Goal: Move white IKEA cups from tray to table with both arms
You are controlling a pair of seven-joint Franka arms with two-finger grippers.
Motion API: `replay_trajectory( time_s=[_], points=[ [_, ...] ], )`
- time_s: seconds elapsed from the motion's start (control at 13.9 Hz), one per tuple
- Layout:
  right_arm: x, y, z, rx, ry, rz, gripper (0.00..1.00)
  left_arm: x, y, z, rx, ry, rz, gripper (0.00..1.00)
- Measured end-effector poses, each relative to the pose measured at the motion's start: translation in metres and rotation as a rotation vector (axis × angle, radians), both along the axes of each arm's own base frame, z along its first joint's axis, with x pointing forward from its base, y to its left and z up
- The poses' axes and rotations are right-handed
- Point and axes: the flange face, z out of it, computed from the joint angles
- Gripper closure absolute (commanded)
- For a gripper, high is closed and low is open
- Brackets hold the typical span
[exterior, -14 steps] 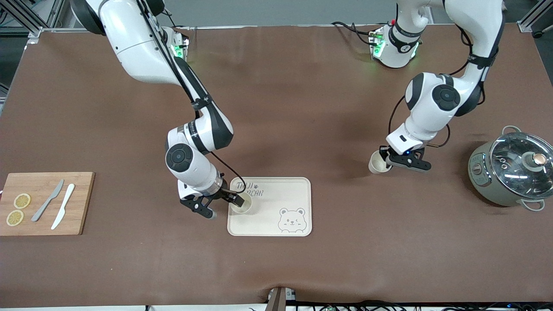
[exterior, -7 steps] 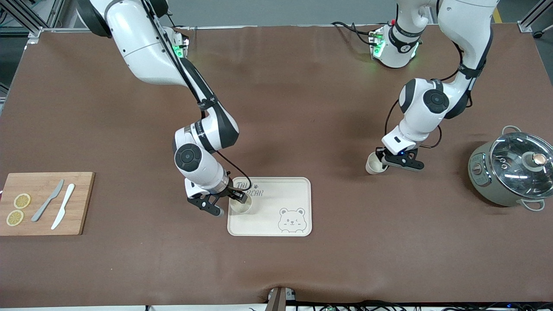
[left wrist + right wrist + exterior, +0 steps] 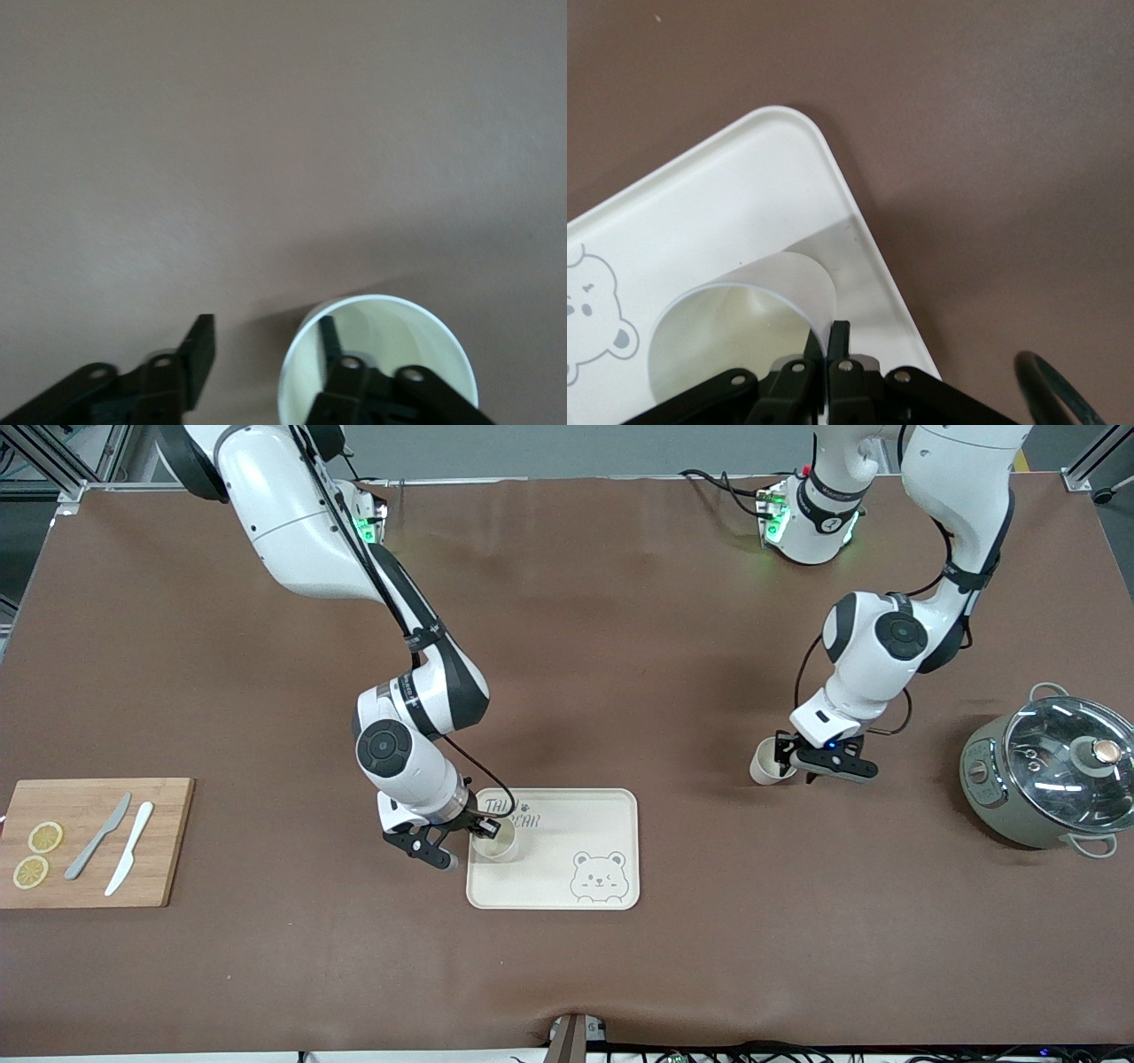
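One white cup (image 3: 494, 847) is at the bear tray's (image 3: 585, 824) corner toward the right arm's end. My right gripper (image 3: 483, 834) is shut on its rim. In the right wrist view the fingers (image 3: 827, 332) pinch the cup's (image 3: 718, 336) wall over the tray (image 3: 700, 212). The second white cup (image 3: 764, 766) stands upright on the bare table, toward the left arm's end. My left gripper (image 3: 795, 762) is open at it. In the left wrist view (image 3: 263, 329) one finger (image 3: 326, 328) is inside the cup (image 3: 399, 336) and the other (image 3: 199, 341) is well outside, not touching it.
A grey-green pot with a glass lid (image 3: 1050, 771) stands at the left arm's end of the table. A wooden board (image 3: 89, 841) with two knives and lemon slices lies at the right arm's end.
My left arm moved its cup slightly toward the tray, set it upright on the table, and its fingers opened. My right arm shifted a little and its gripper closed on the cup at the tray corner.
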Motion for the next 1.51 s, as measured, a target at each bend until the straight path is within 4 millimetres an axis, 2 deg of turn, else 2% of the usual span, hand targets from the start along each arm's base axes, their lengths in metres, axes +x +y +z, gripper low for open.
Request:
replay_trajectory(
  time_s=[0.14,0.29,0.5,0.72,1.08,1.22,1.51],
  points=[
    [0.007,-0.002,0.009,0.002,-0.021,0.007,1.0,0.013,0.0,0.018,0.004,0.028,0.002,0.0],
    [0.017,-0.012,0.025,-0.01,-0.022,0.014,1.0,0.029,-0.007,0.046,0.009,0.077,-0.003,0.0],
    [0.039,-0.046,0.054,-0.065,0.006,0.048,1.0,0.061,-0.014,0.099,0.008,0.117,0.015,0.0],
    [0.063,-0.1,0.069,-0.082,-0.006,0.107,1.0,0.09,-0.005,0.141,0.001,0.115,0.043,0.0],
    [0.086,-0.188,0.069,-0.11,-0.025,0.23,1.0,0.138,0.01,0.189,-0.002,0.165,0.071,0.0],
    [0.094,-0.237,0.071,-0.124,-0.041,0.289,1.0,0.144,0.012,0.219,0.002,0.194,0.071,0.0],
    [0.1,-0.324,0.071,-0.149,-0.055,0.403,1.0,0.133,0.022,0.284,0.009,0.214,0.08,0.0]
  ],
)
